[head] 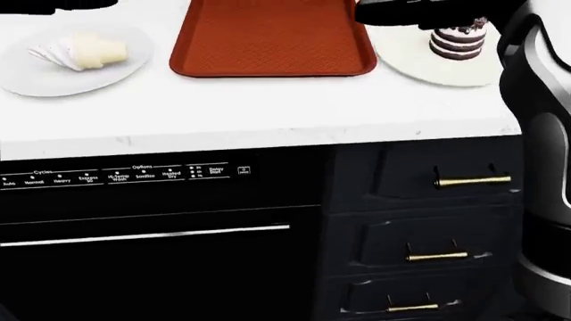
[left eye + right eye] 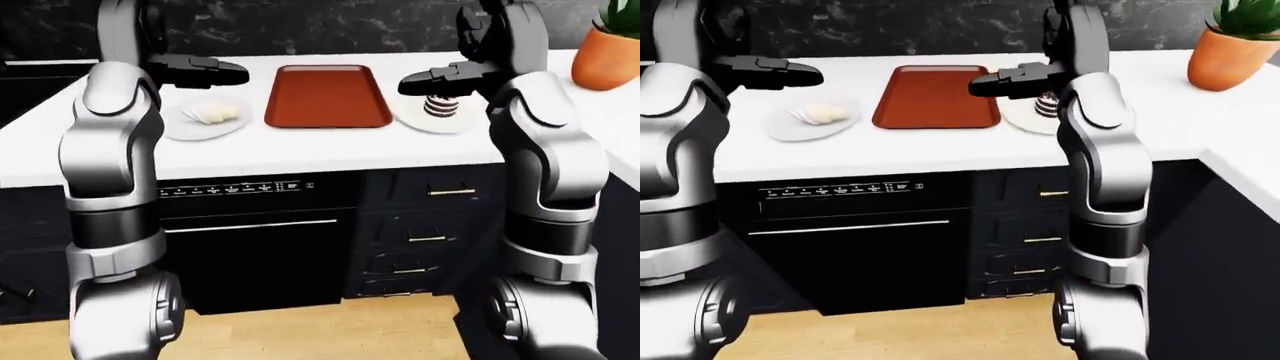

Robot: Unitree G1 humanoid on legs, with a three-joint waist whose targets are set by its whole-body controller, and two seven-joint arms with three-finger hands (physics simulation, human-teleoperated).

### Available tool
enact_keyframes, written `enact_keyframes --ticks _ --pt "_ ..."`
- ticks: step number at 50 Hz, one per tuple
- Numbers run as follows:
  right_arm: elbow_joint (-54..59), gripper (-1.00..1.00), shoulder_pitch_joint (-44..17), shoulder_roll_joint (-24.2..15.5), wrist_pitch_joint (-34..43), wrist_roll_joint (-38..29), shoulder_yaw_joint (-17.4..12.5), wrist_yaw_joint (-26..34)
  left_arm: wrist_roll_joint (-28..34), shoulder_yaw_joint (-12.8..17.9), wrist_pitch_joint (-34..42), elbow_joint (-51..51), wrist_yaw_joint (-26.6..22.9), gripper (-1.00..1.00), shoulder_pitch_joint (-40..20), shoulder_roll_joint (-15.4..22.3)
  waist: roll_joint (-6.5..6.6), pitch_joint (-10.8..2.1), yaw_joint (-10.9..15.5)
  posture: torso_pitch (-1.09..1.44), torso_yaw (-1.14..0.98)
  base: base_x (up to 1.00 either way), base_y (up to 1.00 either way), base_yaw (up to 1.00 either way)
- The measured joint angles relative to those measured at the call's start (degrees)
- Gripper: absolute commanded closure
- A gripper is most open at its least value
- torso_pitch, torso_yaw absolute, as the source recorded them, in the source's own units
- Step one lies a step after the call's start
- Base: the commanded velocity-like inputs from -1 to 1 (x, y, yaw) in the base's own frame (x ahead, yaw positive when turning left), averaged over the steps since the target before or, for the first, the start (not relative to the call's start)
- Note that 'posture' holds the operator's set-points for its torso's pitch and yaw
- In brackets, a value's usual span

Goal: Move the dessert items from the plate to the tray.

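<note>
Since the right hand (image 2: 425, 81), fingers seemingly apart and empty, hovers upper right beside the layered cake (image 1: 457, 41), lower it squarely, then carry to the tray (image 1: 268, 63); left hand (image 2: 215, 73) idle, grip unclear.

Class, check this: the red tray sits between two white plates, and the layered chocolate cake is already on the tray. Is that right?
Not quite. The layered chocolate cake is still on its white plate to the right of the red tray, as the head view shows. The tray does sit between two plates.
</note>
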Motion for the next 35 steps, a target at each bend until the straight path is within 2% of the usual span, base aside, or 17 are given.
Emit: enact_keyframes --ticks 1,5,6,8,9,10,12,14,18,21,22,23,26,28,32,35 --pt "-0.11 -1.0 -0.17 0.06 0.03 0.0 0.37 0.01 -0.03 0.23 0.3 0.22 0.01 -1.0 0.34 0.07 0.31 -0.12 0.39 0.0 0.0 0.0 0.0 0.0" --pt "-0.72 -1.0 -0.98 0.16 -0.65 0.05 1.61 0.68 0.46 1.36 0.46 -0.04 0.48 -1.0 0.13 0.81 1.1 1.6 0.43 0.0 0.0 0.02 0.0 0.0" --pt "-0.46 -1.0 -0.9 0.18 -0.64 -0.03 1.68 0.85 0.53 1.4 0.37 -0.2 0.55 -1.0 0.11 0.79 1.93 1.29 0.53 0.0 0.0 0.1 0.0 0.0" --pt "0.25 -1.0 -0.73 0.32 -0.26 -0.2 1.59 1.04 0.53 1.15 0.28 -0.11 0.56 -1.0 0.14 0.75 4.58 0.41 0.71 0.0 0.0 0.11 0.0 0.0" --pt "0.25 -1.0 -0.73 0.48 -0.12 -0.33 1.66 1.11 0.52 1.14 0.29 -0.13 0.52 -1.0 0.05 0.97 5.37 -0.18 0.82 0.0 0.0 0.11 0.0 0.0" --pt "0.12 -1.0 -0.44 0.97 -0.07 -0.4 1.96 1.21 0.53 1.49 0.23 -0.27 0.55 -1.0 0.28 1.23 4.82 -0.25 1.18 0.0 0.0 0.1 0.0 0.0" --pt "0.0 -1.0 -0.09 1.26 0.25 -0.29 2.82 1.66 0.73 2.17 0.31 -0.1 0.77 -1.0 0.72 1.45 4.78 -0.25 1.58 0.0 0.0 0.1 0.0 0.0" --pt "-0.06 -1.0 -0.37 1.27 0.42 -0.13 2.75 1.92 0.88 2.31 0.56 0.01 0.91 -1.0 0.57 1.63 4.13 -0.66 1.71 0.0 0.0 0.1 0.0 0.0" --pt "-1.15 -1.0 -1.25 0.71 0.18 -0.12 1.74 1.58 0.74 2.05 0.56 -0.93 0.73 -1.0 -0.03 1.83 1.51 -0.67 1.95 0.0 0.0 0.1 0.0 0.0" --pt "-1.57 -1.0 -1.87 0.62 -0.06 -0.05 1.61 1.47 0.77 2.09 0.52 -0.66 0.72 -1.0 -0.65 1.86 -1.31 -0.72 2.38 0.0 0.0 0.11 0.0 0.0" --pt "-1.65 -1.0 -1.91 0.47 -0.1 0.02 1.58 1.48 0.77 2.02 0.42 -0.62 0.77 -1.0 -0.8 1.59 -1.82 -0.78 2.3 0.0 0.0 0.12 0.0 0.0" --pt "-1.71 -1.0 -1.57 0.23 -0.14 0.03 1.45 1.5 0.74 1.65 0.26 -0.56 0.75 -1.0 -0.56 1.13 -1.03 -0.36 1.85 0.0 0.0 0.11 0.0 0.0" --pt "-0.96 -1.0 -0.51 0.01 0.6 -0.24 0.79 1.33 0.25 0.35 0.36 0.13 0.21 -1.0 -0.08 0.62 -0.98 0.04 1.21 0.0 0.0 0.12 0.0 0.0" --pt "-0.59 -1.0 -0.45 0.07 1.05 -0.35 0.77 1.2 0.07 0.49 0.6 0.2 0.05 -1.0 0.18 0.71 -0.32 0.09 1.31 0.0 0.0 0.21 0.0 0.0" --pt "-1.5 -1.0 -0.79 0.06 0.77 -0.23 1.06 1.3 0.36 1.27 0.5 -0.3 0.45 -1.0 -0.33 1.17 2.05 0.72 1.38 0.0 0.0 0.23 0.0 0.0" --pt "-1.82 -1.0 -1.32 0.02 0.42 -0.27 1.22 1.46 0.51 1.42 -0.08 -0.78 0.64 -1.0 -0.71 1.32 4.91 0.15 0.94 0.0 0.0 0.23 0.0 0.0"
